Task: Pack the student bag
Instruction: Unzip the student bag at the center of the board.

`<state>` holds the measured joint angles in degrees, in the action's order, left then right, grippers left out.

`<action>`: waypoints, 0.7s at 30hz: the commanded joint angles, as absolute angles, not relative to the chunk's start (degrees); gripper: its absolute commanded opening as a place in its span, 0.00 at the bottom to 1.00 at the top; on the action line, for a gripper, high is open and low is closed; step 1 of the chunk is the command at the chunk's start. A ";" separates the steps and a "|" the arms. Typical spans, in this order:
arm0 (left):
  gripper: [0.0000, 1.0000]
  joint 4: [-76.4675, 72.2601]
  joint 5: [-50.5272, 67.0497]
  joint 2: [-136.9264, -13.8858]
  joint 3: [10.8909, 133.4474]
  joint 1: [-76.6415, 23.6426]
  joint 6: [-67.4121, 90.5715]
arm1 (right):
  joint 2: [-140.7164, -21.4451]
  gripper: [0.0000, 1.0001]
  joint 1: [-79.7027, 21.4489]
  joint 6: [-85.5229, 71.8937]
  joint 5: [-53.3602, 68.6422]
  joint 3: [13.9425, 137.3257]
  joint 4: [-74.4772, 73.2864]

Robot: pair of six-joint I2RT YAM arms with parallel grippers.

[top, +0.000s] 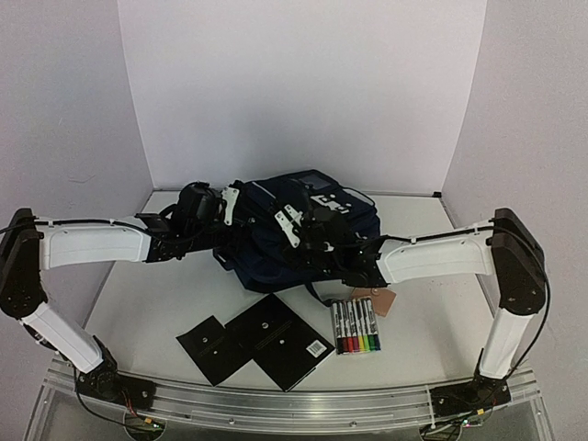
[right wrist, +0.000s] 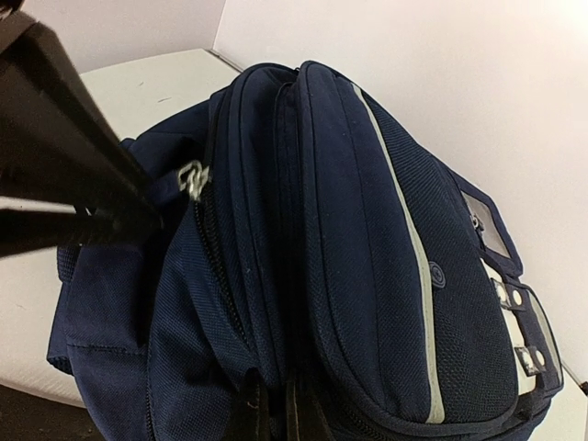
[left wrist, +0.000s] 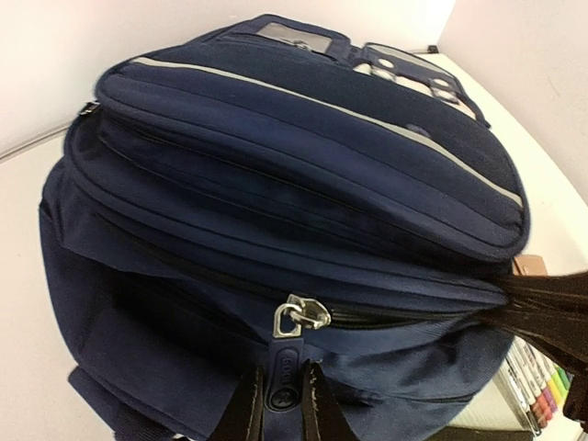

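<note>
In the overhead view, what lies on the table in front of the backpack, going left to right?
Small black booklet → larger black notebook with a barcode sticker → pack of coloured markers.

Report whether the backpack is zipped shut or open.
Shut, as far as visible: the student bag shows closed zip lines, its silver slider sits on a closed track, and no lining is exposed.

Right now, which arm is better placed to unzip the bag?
Left, likely: the left hand pinches the student bag's zipper pull; the right hand is shut against fabric away from it.
</note>
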<state>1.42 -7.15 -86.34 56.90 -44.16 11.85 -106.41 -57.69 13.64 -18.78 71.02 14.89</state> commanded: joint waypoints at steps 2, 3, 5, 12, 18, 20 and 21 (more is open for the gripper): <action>0.00 3.79 -10.00 -85.96 61.26 -37.98 16.38 | -99.67 0.00 -56.68 11.28 -23.19 65.13 15.32; 0.00 4.09 -10.17 -86.27 61.58 -37.05 16.55 | -98.41 0.00 -56.73 10.78 -22.89 63.77 15.17; 0.00 4.67 -10.33 -87.14 62.27 -35.00 16.61 | -96.02 0.00 -56.78 9.88 -22.10 61.55 14.62; 0.00 3.17 -3.50 -90.82 63.82 -30.94 13.73 | -88.22 0.00 -57.12 6.59 -16.89 57.11 10.48; 0.00 -2.01 15.89 -90.28 61.19 -31.83 8.47 | -86.75 0.41 -57.13 1.82 -8.56 62.36 6.18; 0.00 -1.09 16.39 -90.16 60.67 -32.93 8.01 | -87.49 0.60 -57.13 -1.06 -8.27 64.81 5.57; 0.00 -0.83 16.58 -90.03 60.26 -33.37 7.99 | -88.22 0.67 -57.12 -2.23 -8.18 66.34 5.16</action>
